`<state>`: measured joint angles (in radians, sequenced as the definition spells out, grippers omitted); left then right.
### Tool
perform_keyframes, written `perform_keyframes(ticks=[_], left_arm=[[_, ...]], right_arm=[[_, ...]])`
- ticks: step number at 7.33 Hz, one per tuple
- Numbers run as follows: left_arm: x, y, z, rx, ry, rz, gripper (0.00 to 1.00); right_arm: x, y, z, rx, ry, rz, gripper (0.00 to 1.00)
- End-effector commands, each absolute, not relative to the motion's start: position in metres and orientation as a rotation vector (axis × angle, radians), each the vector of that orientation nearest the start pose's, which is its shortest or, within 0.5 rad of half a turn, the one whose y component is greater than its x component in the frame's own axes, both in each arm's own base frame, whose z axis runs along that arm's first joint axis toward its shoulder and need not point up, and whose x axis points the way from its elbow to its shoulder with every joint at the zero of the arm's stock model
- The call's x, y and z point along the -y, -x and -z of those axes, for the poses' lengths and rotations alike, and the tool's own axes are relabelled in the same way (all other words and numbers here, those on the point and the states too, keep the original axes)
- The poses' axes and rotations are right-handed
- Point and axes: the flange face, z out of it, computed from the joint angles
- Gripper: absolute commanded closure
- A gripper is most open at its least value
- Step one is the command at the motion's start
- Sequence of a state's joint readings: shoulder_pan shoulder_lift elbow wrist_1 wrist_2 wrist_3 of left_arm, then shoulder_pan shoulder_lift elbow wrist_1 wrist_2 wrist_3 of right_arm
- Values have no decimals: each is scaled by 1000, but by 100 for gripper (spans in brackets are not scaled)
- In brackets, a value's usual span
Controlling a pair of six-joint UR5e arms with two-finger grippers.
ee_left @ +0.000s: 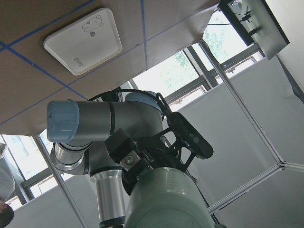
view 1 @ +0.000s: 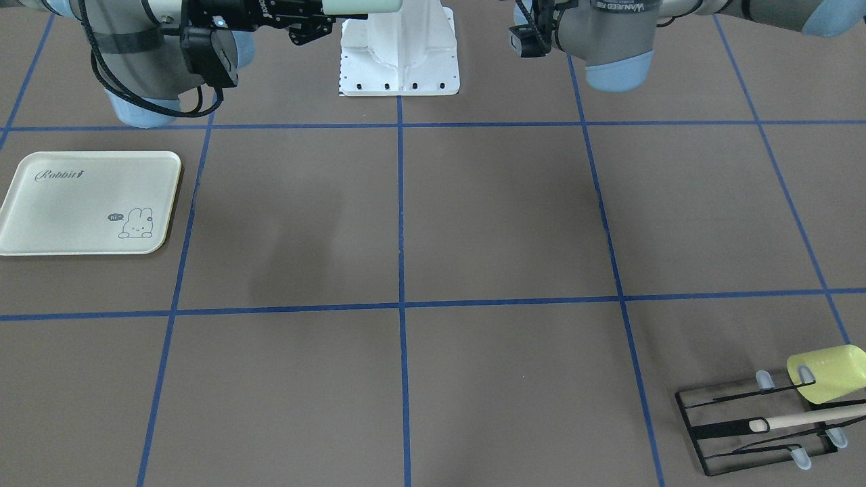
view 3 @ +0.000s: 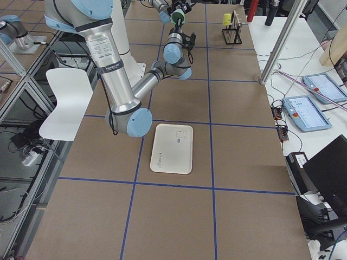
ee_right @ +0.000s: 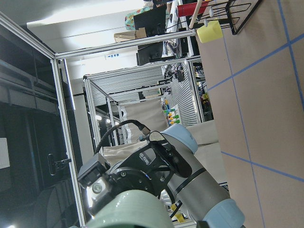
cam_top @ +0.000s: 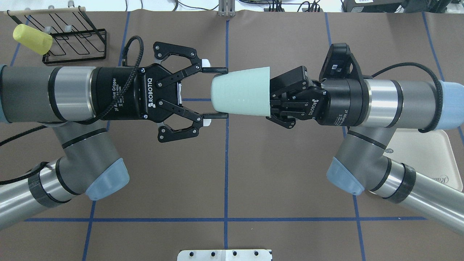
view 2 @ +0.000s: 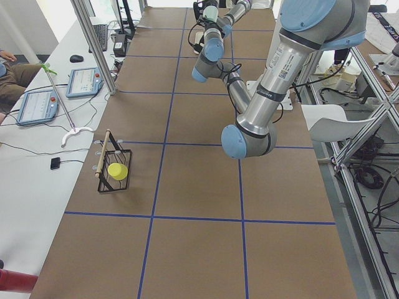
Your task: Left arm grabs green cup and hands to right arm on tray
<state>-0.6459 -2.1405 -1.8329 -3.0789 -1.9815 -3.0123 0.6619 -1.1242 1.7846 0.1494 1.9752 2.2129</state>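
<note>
Arms: left arm (cam_top: 72,94) and right arm (cam_top: 391,103) level, wrist facing wrist.
Tray (view 1: 67,203): whole in the front view; overhead, half hidden beneath the right arm.
Rack (view 1: 717,429): yellow-green cup (view 1: 829,372) hangs on a prong.
Left gripper (cam_top: 215,92): spread wide, fingertips flanking the green cup (cam_top: 241,92) at its base.
Right gripper (cam_top: 271,96): clamped on the rim.
Green cup: sideways in air, well apart from the tray.

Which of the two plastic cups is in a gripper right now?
The pale mint-green plastic cup, held mid-air by the right gripper; the yellow-green cup sits on the black wire rack.
</note>
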Motion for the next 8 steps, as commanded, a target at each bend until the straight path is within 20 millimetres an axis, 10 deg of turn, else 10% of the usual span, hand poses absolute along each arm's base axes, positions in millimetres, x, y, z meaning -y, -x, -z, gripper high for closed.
perform_keyframes(ticks=[1,5,8], left_arm=[[369,-332,-96,-2067,1091,606,0],[362,-299,-118,-2136,887,563,0],[421,-261,-123,-2094,617,744,0]], right_arm=[[372,324,-170,2308,164,-184,100],[370,309,-196,2274,152,-222,100],[390,279,-289,2035,40,-276,100]])
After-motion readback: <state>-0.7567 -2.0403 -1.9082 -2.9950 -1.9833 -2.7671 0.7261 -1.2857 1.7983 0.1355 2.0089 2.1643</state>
